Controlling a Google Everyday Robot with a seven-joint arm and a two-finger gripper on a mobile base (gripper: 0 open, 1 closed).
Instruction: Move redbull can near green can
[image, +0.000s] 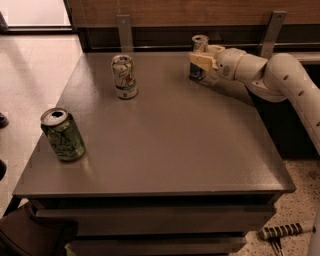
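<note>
With the gripper (201, 62) at the redbull can (200, 44) near the surface (175, 145) edge, jaws closing, an off-centre grasp could have toppled it well short of the green can (63, 135).

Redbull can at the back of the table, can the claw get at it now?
Probably yes. The claw is right up against the redbull can at the table's back edge, with nothing between them; the white can and green can stand well away.

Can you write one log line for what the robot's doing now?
pincer: at redbull can, far right | green can: near left, upright | white can: far left | move: not yet done
</note>
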